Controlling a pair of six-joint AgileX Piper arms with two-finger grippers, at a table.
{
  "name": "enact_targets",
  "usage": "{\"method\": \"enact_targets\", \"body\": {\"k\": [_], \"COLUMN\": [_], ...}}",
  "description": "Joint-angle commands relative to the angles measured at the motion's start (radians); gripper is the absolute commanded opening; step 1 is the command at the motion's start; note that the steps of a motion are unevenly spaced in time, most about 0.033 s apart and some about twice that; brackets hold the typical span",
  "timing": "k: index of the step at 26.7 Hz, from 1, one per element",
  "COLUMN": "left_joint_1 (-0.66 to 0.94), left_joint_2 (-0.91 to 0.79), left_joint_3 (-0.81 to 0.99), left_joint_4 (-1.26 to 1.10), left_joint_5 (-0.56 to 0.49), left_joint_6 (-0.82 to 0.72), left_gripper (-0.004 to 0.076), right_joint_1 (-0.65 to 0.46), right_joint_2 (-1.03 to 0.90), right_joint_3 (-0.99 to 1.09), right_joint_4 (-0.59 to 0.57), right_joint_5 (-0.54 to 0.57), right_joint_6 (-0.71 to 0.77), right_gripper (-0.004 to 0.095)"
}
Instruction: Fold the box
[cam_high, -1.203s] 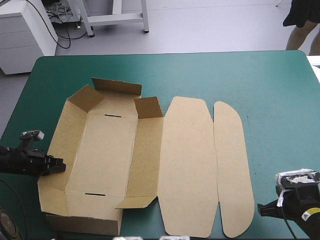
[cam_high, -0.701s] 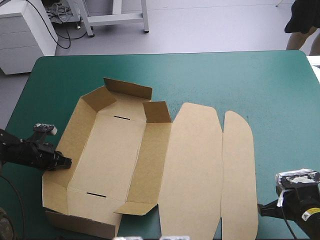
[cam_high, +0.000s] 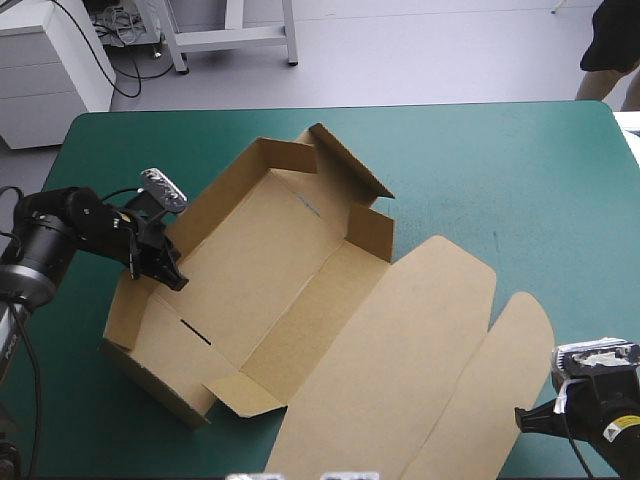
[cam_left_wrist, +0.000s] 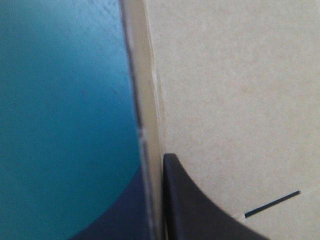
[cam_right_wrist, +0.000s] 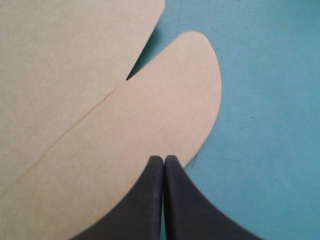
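The brown box lies slantwise on the teal-green cover as an open tray, with its end walls raised at the far end. Its flat lid and rounded tuck flap stretch toward the near right corner. My left gripper is shut on the tray's left side wall. In the left wrist view that wall's edge runs into the gripper, with one finger on the inner face near a slot. My right gripper is shut, its tip over the flap's rounded edge.
Bare teal-green cover lies across the far right of the table and along the far edge. The lid reaches the table's near edge. A white cabinet stands beyond the far left corner.
The left gripper has moved away from me and to the right with the side wall in it, swinging the whole box slantwise. The lid and flap slid toward the right gripper, which stayed put.
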Motion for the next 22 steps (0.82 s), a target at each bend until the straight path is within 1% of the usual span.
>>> {"method": "enact_targets", "body": {"k": [1,3,7,9,13,16,22], "left_joint_1": [-0.116,-0.195,-0.272,-0.311,-0.371,-0.401,-0.457], "left_joint_2": [-0.028,-0.023,-0.002,0.011,0.041,0.055,0.066], "left_joint_3": [-0.037,-0.037,-0.039,-0.039,-0.04,-0.042,-0.049], "left_joint_4": [0.079,0.132,0.222,0.287,0.407,0.455,0.574], "left_joint_5": [-0.186,-0.32,-0.454,-0.499,-0.557,-0.628,-0.768], "left_joint_6": [0.003,-0.007,-0.08,-0.113,-0.122,-0.156,-0.162], "left_gripper": [-0.001,-0.001,-0.001,-0.001,-0.001,-0.001,-0.001], "right_joint_1": [-0.005,-0.005,-0.005,-0.005,-0.005,-0.005,-0.005], "right_joint_2": [0.01,0.01,0.01,0.01,0.01,0.01,0.011], "right_joint_3": [-0.024,-0.024,-0.024,-0.024,-0.024,-0.024,-0.024], "right_joint_4": [0.006,0.006,0.006,0.006,0.006,0.006,0.006], "right_joint_5": [-0.056,-0.056,-0.056,-0.056,-0.056,-0.056,-0.056], "right_joint_6": [-0.008,-0.008,-0.008,-0.008,-0.008,-0.008,-0.008], "right_gripper": [-0.002,-0.002,-0.002,-0.002,-0.0019,-0.002,-0.002]}}
